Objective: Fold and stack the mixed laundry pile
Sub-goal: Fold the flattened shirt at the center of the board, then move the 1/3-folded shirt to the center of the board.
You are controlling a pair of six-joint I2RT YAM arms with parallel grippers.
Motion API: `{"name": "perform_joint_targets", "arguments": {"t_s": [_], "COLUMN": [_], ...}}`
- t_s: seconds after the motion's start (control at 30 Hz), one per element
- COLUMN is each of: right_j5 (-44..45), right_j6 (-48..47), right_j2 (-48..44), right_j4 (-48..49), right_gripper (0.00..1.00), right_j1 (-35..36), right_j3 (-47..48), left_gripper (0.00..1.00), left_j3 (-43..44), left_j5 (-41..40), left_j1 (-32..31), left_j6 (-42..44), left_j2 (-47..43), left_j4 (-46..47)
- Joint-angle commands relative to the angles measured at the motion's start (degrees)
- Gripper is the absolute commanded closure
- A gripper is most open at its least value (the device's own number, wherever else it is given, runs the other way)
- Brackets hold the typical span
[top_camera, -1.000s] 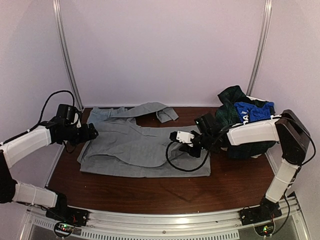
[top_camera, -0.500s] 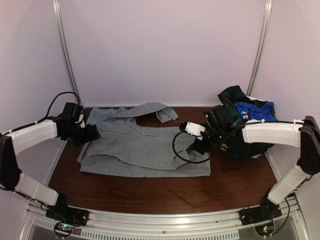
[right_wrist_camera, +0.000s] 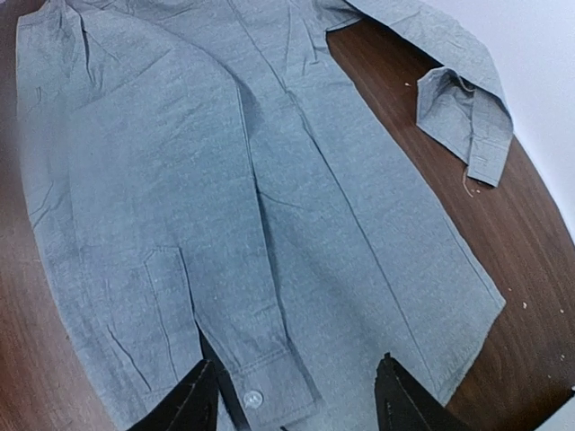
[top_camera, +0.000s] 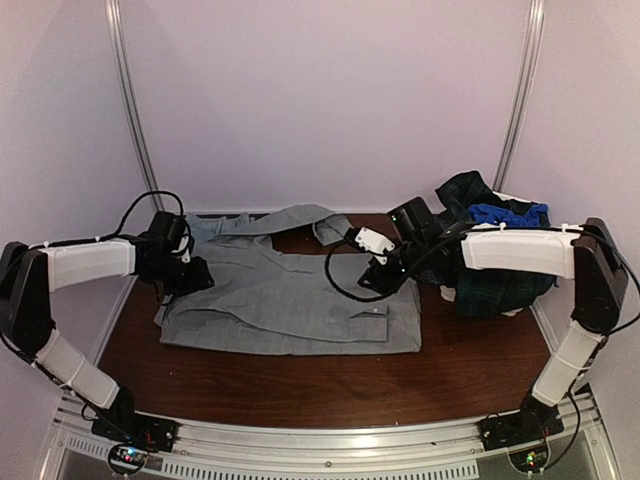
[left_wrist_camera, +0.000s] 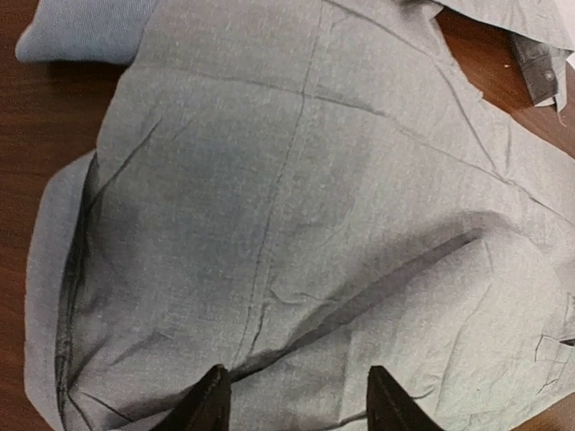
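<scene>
A grey button-up shirt (top_camera: 285, 300) lies spread flat on the brown table (top_camera: 300, 385). One sleeve is folded across its body, and the buttoned cuff (right_wrist_camera: 256, 391) rests near the right hem. My right gripper (right_wrist_camera: 296, 404) hovers open just above that cuff, holding nothing; the overhead view shows it (top_camera: 378, 280) over the shirt's right part. My left gripper (left_wrist_camera: 296, 404) is open above a long crease in the cloth, at the shirt's left edge (top_camera: 195, 275). The mixed laundry pile (top_camera: 490, 275), dark plaid with a bright blue piece (top_camera: 505, 213) on top, sits at the right rear.
The shirt's other sleeve (top_camera: 300, 217) stretches along the back of the table and ends in a cuff (right_wrist_camera: 467, 117). White walls and two metal posts close in the back and sides. Bare wood shows in front of the shirt.
The right gripper opened, let the sleeve cuff drop onto the shirt, and drew back and up. The left gripper slid right onto the shirt's left edge, its jaws narrowing somewhat.
</scene>
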Motion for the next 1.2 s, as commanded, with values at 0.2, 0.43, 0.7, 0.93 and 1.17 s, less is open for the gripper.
{"name": "perform_joint_targets", "arguments": {"t_s": [0.2,0.43,0.7,0.93,1.17], "right_j5": [-5.80,-9.27,-13.26,-14.72,-11.69], "right_j6": [9.00,13.69,19.50,25.92,24.40], "right_j2": [16.16,15.08,9.13,4.23,-0.18], "right_j4": [-3.55,-3.46,-2.69,-1.40,-5.06], "right_gripper": [0.50,0.54,0.55,0.55,0.51], "right_j1": [-0.10,0.33,6.75,12.73,12.37], "right_j3": [5.86,-2.14,-12.66,-19.87,-15.08], "left_gripper": [0.64,0.65,0.65,0.65,0.59], "left_j3": [-7.38,-15.42,-25.36,-32.10,-27.40], "left_j5": [2.03,1.78,1.73,0.10,-0.19], "left_j1": [-0.03,-0.03,-0.03,-0.21,-0.21], "left_j6": [-8.20,-12.50,-19.35,-26.53,-19.54], "left_j2": [7.76,3.55,-9.94,-31.63,-34.72], "left_j4": [7.67,6.24,0.08,-13.44,-10.77]}}
